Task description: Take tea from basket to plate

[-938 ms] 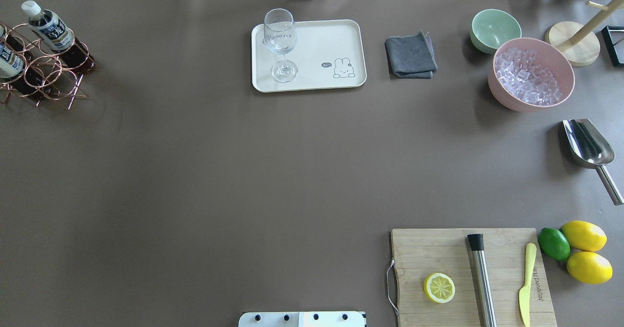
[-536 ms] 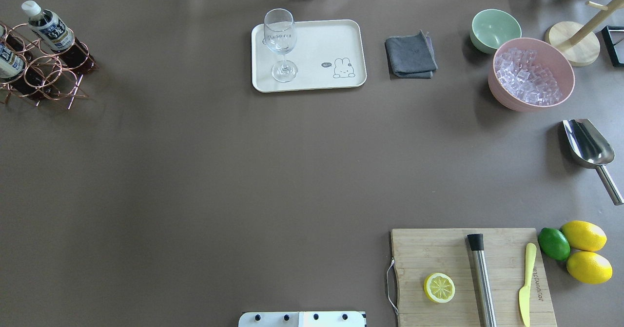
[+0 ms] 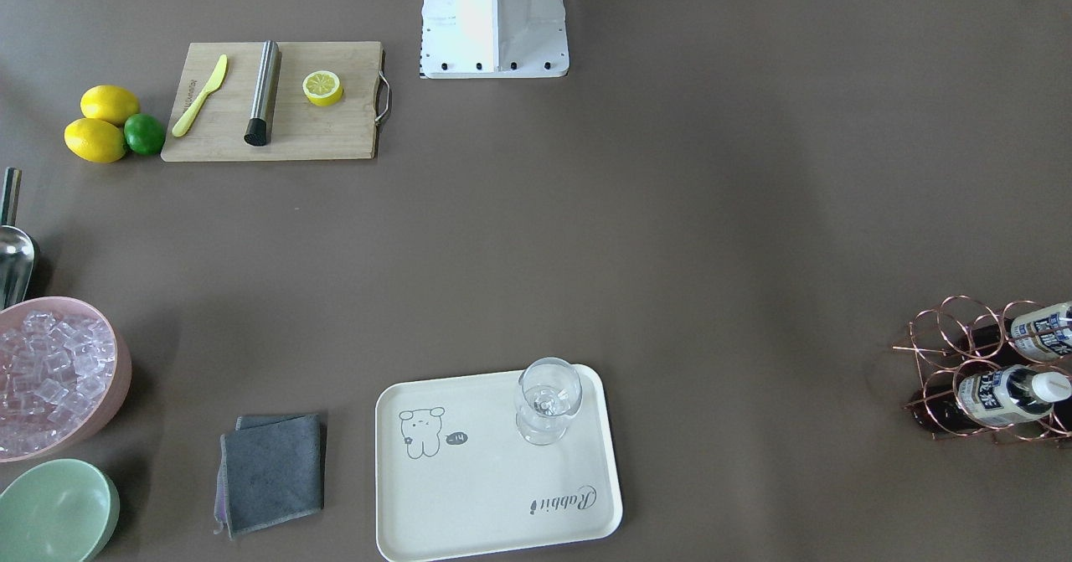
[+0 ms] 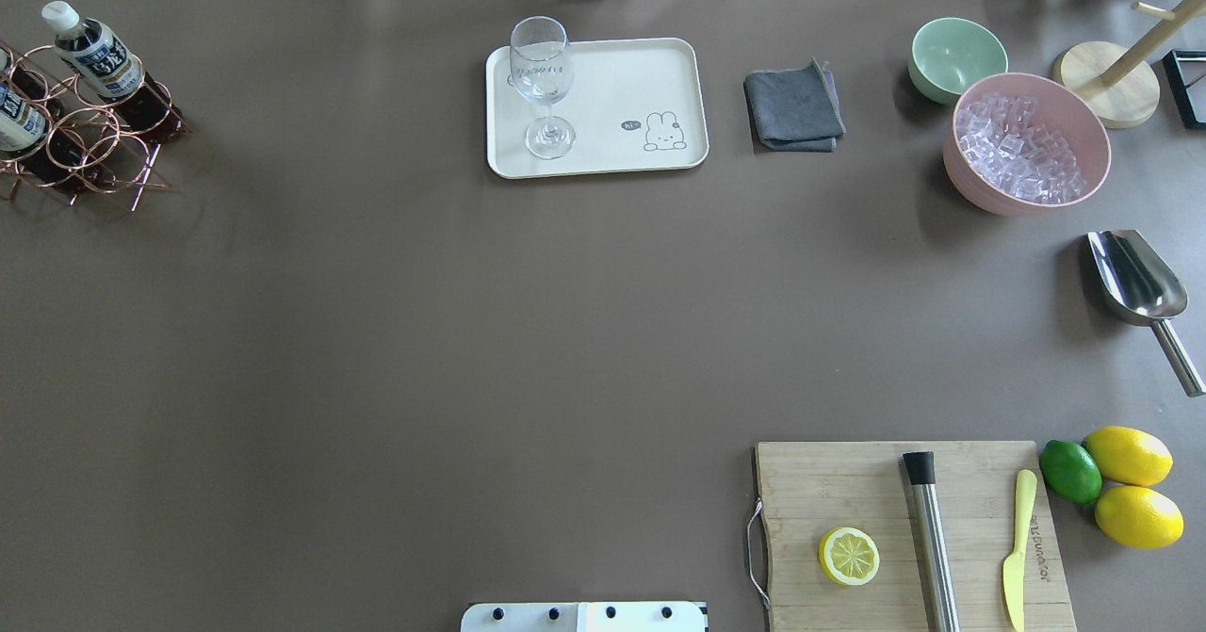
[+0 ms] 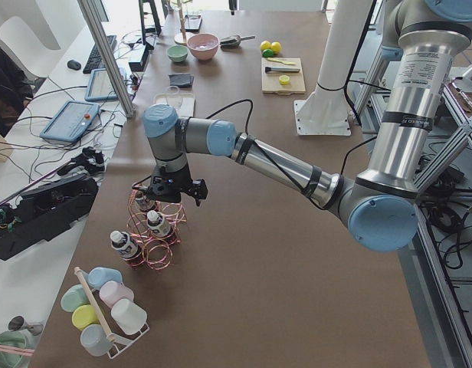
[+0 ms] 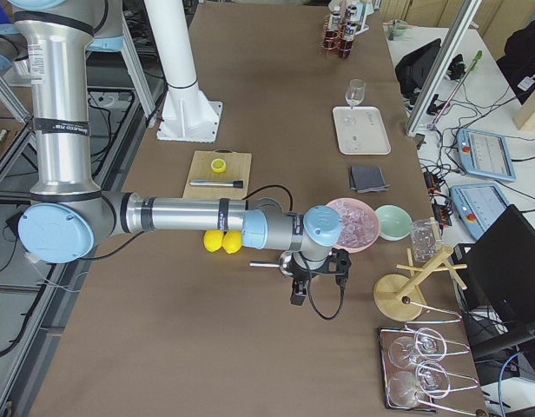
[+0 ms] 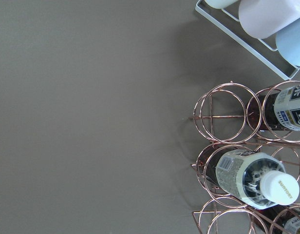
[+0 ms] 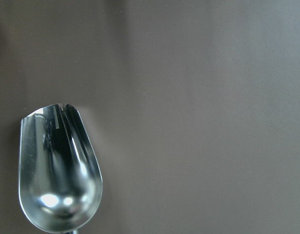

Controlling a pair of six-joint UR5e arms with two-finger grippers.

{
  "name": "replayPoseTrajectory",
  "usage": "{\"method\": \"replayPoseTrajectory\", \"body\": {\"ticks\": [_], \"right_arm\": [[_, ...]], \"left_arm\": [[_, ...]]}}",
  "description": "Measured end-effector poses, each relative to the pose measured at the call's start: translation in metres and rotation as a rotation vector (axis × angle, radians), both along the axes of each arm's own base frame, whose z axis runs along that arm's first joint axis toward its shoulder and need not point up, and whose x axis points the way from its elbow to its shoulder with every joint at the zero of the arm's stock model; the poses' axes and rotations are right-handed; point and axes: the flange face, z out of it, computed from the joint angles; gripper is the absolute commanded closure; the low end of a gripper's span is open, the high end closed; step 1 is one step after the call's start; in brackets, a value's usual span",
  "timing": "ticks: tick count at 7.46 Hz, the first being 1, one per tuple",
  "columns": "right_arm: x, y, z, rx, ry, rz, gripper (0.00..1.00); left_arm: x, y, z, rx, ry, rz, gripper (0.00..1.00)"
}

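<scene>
Barely anything has moved since the earlier overhead frames: the bottles in the basket, the plate [image 4: 612, 86] and glass [image 4: 542, 76] sit as they were. The tea [image 7: 247, 180] sits slotted through a ring cell, cap toward the left wrist camera. The left claw [image 5: 177, 195] hangs just over the basket, and it is open; same for the right claw [image 6: 318, 287] near the scoop [image 8: 57, 170]. Line up on the capped end and grip below the cap. Draw the bottle out along the ring's axis so the wire doesn't snag and drag the rack, then land it on bare plate apart from the glass.
</scene>
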Motion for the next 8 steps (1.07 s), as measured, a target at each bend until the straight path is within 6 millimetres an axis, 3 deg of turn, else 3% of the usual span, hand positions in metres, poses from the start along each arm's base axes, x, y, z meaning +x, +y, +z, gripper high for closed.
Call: {"method": "replayPoseTrajectory", "body": {"ticks": [3, 6, 8], "right_arm": [[-0.001, -0.002, -0.002, 0.003, 0.001, -0.001, 0.0], [-0.003, -0.007, -0.008, 0.012, 0.0, -0.001, 0.0], [-0.003, -0.01, -0.01, 0.017, -0.001, 0.0, 0.0]], "left_arm": [[-0.025, -0.017, -0.01, -0.006, -0.005, -0.02, 0.03], [-0.042, -0.067, -0.023, -0.035, -0.026, -0.041, 0.04], [-0.057, -0.088, -0.029, -0.054, -0.029, -0.064, 0.07]]}}
